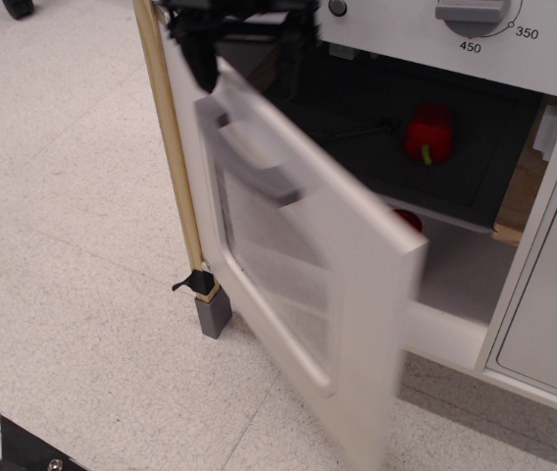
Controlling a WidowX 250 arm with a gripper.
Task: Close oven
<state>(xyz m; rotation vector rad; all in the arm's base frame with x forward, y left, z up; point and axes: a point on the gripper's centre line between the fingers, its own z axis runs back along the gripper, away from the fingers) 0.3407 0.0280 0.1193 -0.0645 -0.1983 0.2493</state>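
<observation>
- The oven door, a motion-blurred white panel hinged at its left, is seen half-open, angled outward.
- A red pepper is seen on the dark grey shelf.
- The black gripper is at the door's top edge; it is open.

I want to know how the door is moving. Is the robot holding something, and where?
The tool is at the top edge of the oven door, near its hinge side. The picture is blurred there, but the tool is open: it does not grip the edge, it only pushes it.
</observation>
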